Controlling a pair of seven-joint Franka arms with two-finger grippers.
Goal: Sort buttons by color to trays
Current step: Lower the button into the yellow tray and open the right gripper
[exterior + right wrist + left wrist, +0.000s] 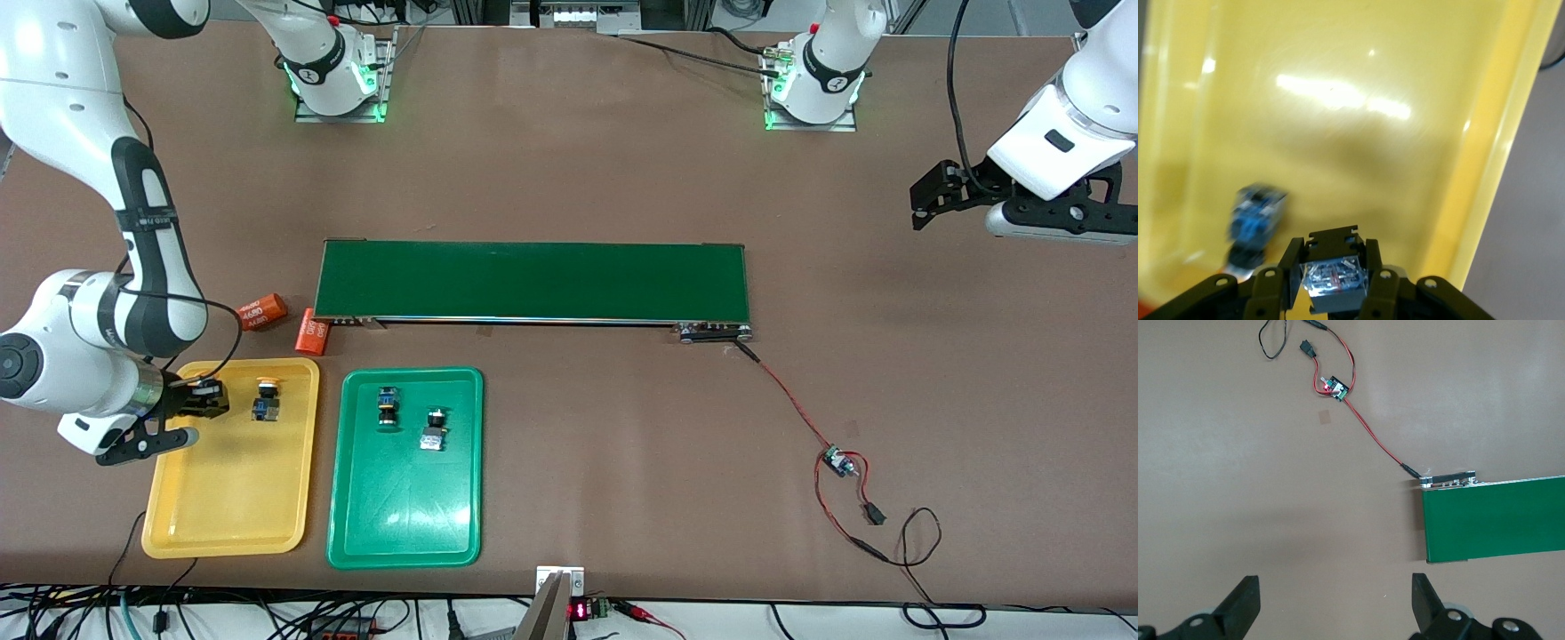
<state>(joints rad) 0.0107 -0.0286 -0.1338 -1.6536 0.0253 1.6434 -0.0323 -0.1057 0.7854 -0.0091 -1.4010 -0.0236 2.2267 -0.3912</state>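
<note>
1. Front view: the right gripper [206,397] hangs over the yellow tray [233,524], at its edge toward the right arm's end of the table. Its fingers are closed on a button [1333,281]; the cap color cannot be made out.

2. A yellow-capped button [265,398] already lies in the yellow tray, just beside the gripper. Two more buttons lie in the green tray [404,547]: one [388,406] closer to the yellow tray, the other [433,430] near it and slightly nearer the front camera.

3. The left gripper [926,197] waits with its fingers spread wide and holding nothing, over bare table past the conveyor belt [532,280] at the left arm's end.

4. Risk, as a judgement: the held button sits close to the tray's raised rim. Released here, it could land on the rim and tip out onto the table.

5. A second risk: drifting toward the resting yellow-capped button could knock it, since the gap between them looks small.

6. Open room: the part of the yellow tray nearer the front camera is bare, a safer drop zone away from the rim and the neighbor.

7. Two orange cylinders [263,312] lie on the table just above the yellow tray in the front view, near the belt's end, so lifting out that way needs height.
</note>
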